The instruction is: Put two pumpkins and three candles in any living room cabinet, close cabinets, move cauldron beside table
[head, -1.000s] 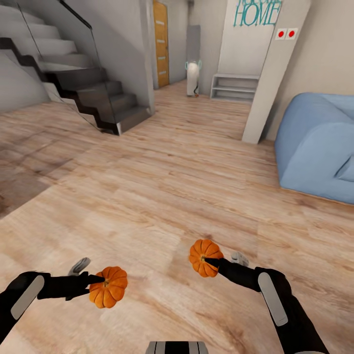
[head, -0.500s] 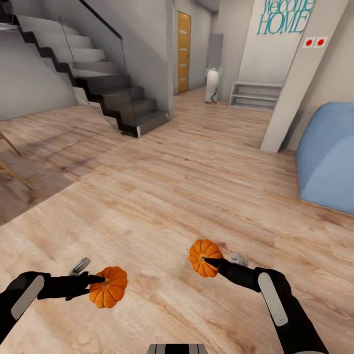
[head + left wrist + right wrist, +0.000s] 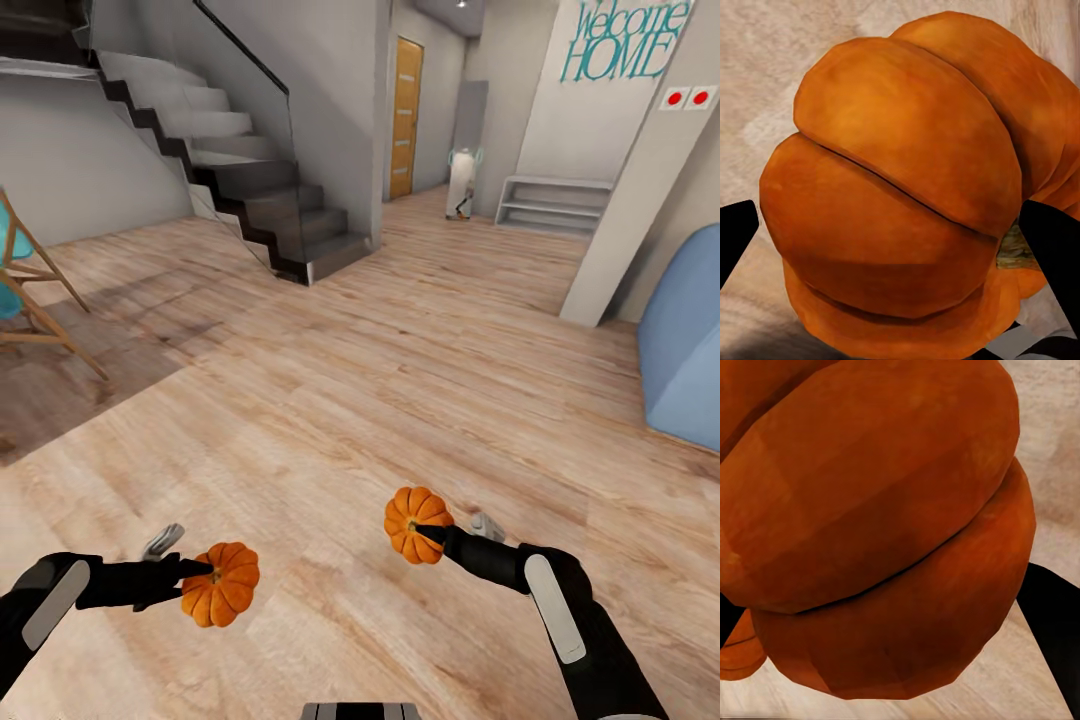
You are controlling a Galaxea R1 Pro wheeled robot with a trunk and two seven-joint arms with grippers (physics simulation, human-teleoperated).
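1. One pumpkin (image 3: 221, 598) is clamped in the left gripper (image 3: 205, 572), held low above the wooden floor (image 3: 400, 380); in the left wrist view the left pumpkin (image 3: 907, 202) sits between two black fingers (image 3: 1050, 244).
2. The second pumpkin (image 3: 416, 524) is gripped by the right gripper (image 3: 428, 530), slightly higher and further forward.
3. Ahead stand a dark staircase (image 3: 260, 200), an orange door (image 3: 406, 117) and a pale shelf unit (image 3: 553, 203).
4. A blue sofa (image 3: 690, 350) sits at the right, a wooden chair (image 3: 30, 290) at the left.

pumpkins (image 3: 220, 597) orange | floor (image 3: 400, 400) pale wood | sofa (image 3: 690, 350) seemingly blue
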